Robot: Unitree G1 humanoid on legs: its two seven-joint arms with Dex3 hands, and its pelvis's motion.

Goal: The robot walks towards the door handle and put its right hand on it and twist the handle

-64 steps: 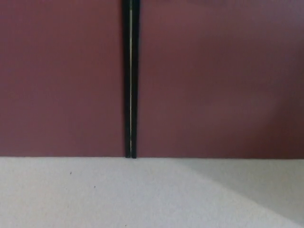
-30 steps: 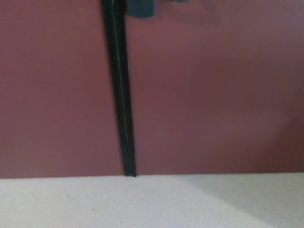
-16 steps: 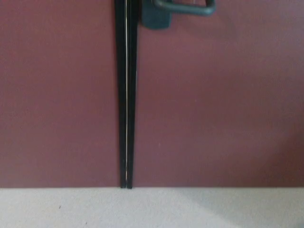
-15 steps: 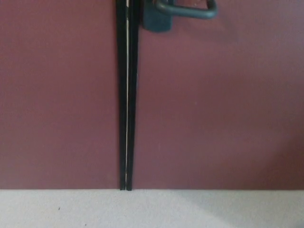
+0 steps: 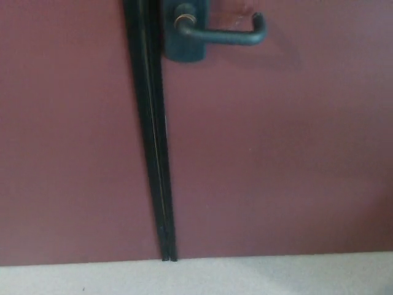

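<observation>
Head view: door handle (image 5: 227, 35) at top, on its dark plate (image 5: 183, 37), lever pointing right, beside black door seam (image 5: 153, 153). Neither hand visible, so finger state and handle-to-finger position can't be told. Pale floor (image 5: 276, 276) along bottom.

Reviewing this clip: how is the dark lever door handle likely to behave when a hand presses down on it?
The door handle looks like a rigid bar, so it probably won't flex. Fixed at its plate on the left, it would likely pivot there, the free right end dropping. Its smooth rounded surface may be slippery, though the end bent back toward the door could stop a slide.
</observation>
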